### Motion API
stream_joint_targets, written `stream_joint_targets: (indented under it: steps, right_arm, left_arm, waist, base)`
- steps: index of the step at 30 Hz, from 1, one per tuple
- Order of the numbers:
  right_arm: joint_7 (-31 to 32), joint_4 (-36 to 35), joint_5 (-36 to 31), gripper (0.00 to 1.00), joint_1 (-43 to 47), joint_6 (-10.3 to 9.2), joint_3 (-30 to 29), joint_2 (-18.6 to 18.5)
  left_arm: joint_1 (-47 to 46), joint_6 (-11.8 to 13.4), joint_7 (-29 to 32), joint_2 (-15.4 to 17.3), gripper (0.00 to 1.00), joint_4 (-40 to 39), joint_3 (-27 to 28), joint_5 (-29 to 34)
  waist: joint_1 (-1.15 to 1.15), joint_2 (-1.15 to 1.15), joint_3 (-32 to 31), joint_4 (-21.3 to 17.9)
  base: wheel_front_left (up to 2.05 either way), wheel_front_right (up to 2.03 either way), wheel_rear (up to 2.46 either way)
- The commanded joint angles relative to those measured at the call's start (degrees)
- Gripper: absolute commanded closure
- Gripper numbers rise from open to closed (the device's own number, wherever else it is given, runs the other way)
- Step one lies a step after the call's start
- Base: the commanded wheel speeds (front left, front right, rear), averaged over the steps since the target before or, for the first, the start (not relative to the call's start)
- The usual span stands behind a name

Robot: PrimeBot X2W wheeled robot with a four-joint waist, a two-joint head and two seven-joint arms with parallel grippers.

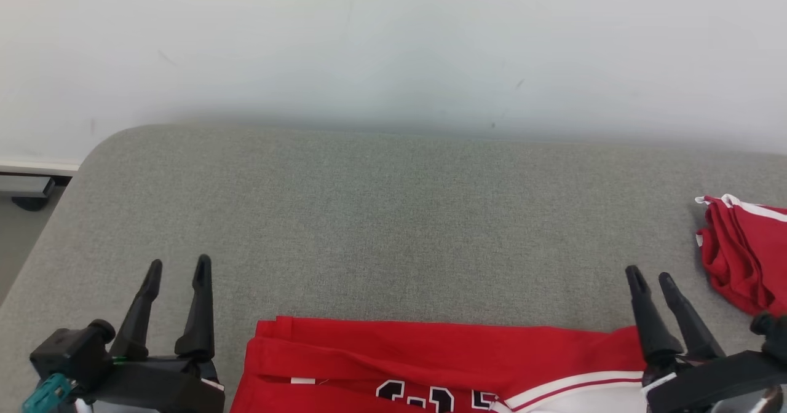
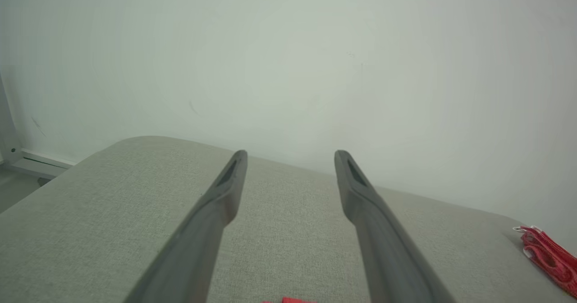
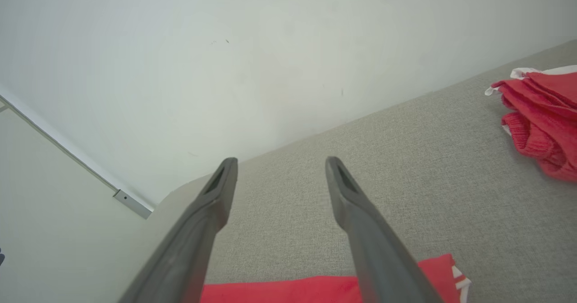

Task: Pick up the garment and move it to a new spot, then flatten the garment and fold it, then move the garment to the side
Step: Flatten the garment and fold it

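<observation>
A red garment with black numerals and white trim lies flat on the grey padded surface at the near edge, cut off by the bottom of the head view. Its far edge also shows under my right fingers as the red garment, and as a sliver of the garment. My left gripper hovers just left of it, open and empty; the left gripper points toward the wall. My right gripper stands over the garment's right end, open; the right gripper holds nothing.
A second red cloth bundle with white trim lies bunched at the right edge, seen also as the bundle and the bundle. A pale wall backs the surface. The surface's rounded left corner drops to the floor.
</observation>
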Motion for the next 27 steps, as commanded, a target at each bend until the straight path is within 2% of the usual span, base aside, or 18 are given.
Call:
stream_joint_targets:
  steps: [1, 4, 10, 27]
  right_arm:
    - [-1.3, 1.0, -1.3, 0.00, -1.0, -0.01, 0.6, -0.2]
    - [-5.8, 4.9, -3.8, 0.00, -2.1, -0.01, 3.0, -0.1]
    - [-10.5, 9.3, -7.0, 0.00, -3.3, -0.01, 4.4, -0.2]
    - [-12.4, 14.9, -9.6, 0.00, -4.5, -0.01, 5.7, -0.2]
  left_arm:
    - [-0.9, -0.5, 0.2, 0.4, 0.00, 0.3, -0.2, -0.2]
    - [-0.9, -1.7, 0.3, 0.8, 0.00, 1.6, -1.4, 0.1]
    - [0.5, -1.8, -0.5, 0.6, 0.00, 3.3, -2.7, 1.3]
    - [2.6, -0.3, 0.5, 1.3, 0.00, 5.6, -3.4, 1.1]
  waist:
    - [0.00, 0.00, -0.5, -0.1]
    - [0.00, 0.00, -1.3, -0.2]
    - [0.00, 0.00, -2.2, -0.8]
    - [0.00, 0.00, -2.9, -1.8]
  base:
    - [0.00, 0.00, 0.00]
    - [0.00, 0.00, 0.00]
    - [0.00, 0.00, 0.00]
    - [0.00, 0.00, 0.00]
